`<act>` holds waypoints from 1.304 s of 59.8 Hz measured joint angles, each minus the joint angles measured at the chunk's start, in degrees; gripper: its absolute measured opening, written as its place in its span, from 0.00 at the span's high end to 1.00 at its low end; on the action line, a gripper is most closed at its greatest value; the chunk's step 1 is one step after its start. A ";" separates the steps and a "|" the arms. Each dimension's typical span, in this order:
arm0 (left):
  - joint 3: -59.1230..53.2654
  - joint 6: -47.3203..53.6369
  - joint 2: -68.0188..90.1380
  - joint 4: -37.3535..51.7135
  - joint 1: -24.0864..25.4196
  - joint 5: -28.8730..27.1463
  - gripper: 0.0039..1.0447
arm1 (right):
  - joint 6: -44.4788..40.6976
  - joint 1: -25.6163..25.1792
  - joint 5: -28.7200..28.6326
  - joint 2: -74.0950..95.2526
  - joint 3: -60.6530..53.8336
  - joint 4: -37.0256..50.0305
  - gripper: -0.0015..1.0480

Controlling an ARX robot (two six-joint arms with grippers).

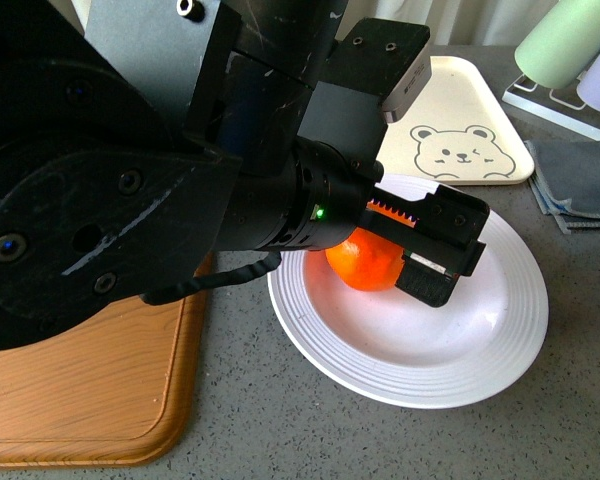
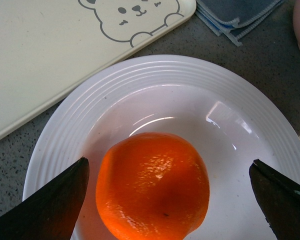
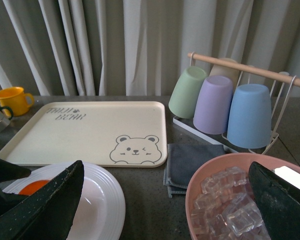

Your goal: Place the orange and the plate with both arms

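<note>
The glossy orange (image 2: 152,187) lies in the well of the white ribbed plate (image 2: 155,75), off centre. My left gripper (image 2: 168,167) hovers over it, open, one dark finger (image 2: 55,205) on each side and neither touching the fruit. From the front, the left gripper (image 1: 442,250) covers part of the orange (image 1: 365,262) on the plate (image 1: 420,385). My right gripper (image 3: 165,170) is open and holds nothing, off to the side of the plate (image 3: 107,200), above the grey counter; a sliver of the orange (image 3: 34,187) shows there.
A cream bear-print tray (image 1: 450,120) sits just behind the plate. A wooden board (image 1: 90,390) lies to its left. A folded grey cloth (image 3: 190,160), a pink bowl of ice (image 3: 225,200), a rack of cups (image 3: 217,102) and a yellow mug (image 3: 12,100) are nearby.
</note>
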 joint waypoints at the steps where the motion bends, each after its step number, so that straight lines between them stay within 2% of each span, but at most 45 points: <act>1: -0.44 -0.07 -0.39 0.04 0.02 0.04 0.08 | 0.00 0.00 0.00 0.00 0.00 0.00 0.09; 14: -5.62 -1.75 -7.91 1.38 2.60 1.36 0.08 | 0.00 0.00 0.00 0.00 0.00 0.00 0.09; 26: -13.09 -1.40 -19.28 2.29 12.09 1.84 0.08 | 0.00 0.00 0.00 0.00 0.00 0.00 0.09; 27: -13.57 -1.14 -19.61 2.71 12.52 0.87 0.09 | 0.00 0.00 -0.02 0.00 0.00 0.00 0.09; 29: -15.87 -0.24 -20.04 8.61 13.49 -5.92 0.13 | 0.00 0.00 0.02 0.00 0.00 0.00 0.09; 31: -19.58 0.59 -20.39 18.99 15.32 -15.85 0.20 | 0.00 0.00 -0.17 0.00 0.00 0.00 0.09; 32: -20.68 0.79 -20.48 21.44 15.93 -17.84 0.22 | -0.02 0.00 -0.28 0.00 0.00 0.00 0.09; 35: -28.20 1.42 -22.51 34.03 21.49 -25.09 0.34 | 0.00 0.00 -0.13 0.00 0.00 0.00 0.09; 39: -34.38 1.68 -28.06 39.56 29.53 -23.63 0.51 | 0.00 0.00 0.04 0.00 0.00 0.00 0.09; 41: -36.54 1.73 -30.84 39.58 30.88 -22.71 0.59 | 0.00 0.00 0.02 0.00 0.00 -0.02 0.09; 55: -43.93 2.12 -40.87 36.20 33.24 -19.28 0.99 | 0.00 0.00 -0.09 0.00 0.00 -0.02 0.09; 65: -47.74 2.21 -49.20 31.56 34.84 -17.94 0.99 | 0.00 0.00 -0.11 0.00 0.00 -0.02 0.09; 69: -49.29 2.23 -53.55 28.70 37.94 -14.10 0.99 | 0.00 0.00 -0.13 0.00 0.00 -0.02 0.09; 78: -51.06 2.23 -60.78 23.41 39.08 -13.46 0.99 | 0.00 0.00 -0.11 0.00 0.00 -0.02 0.09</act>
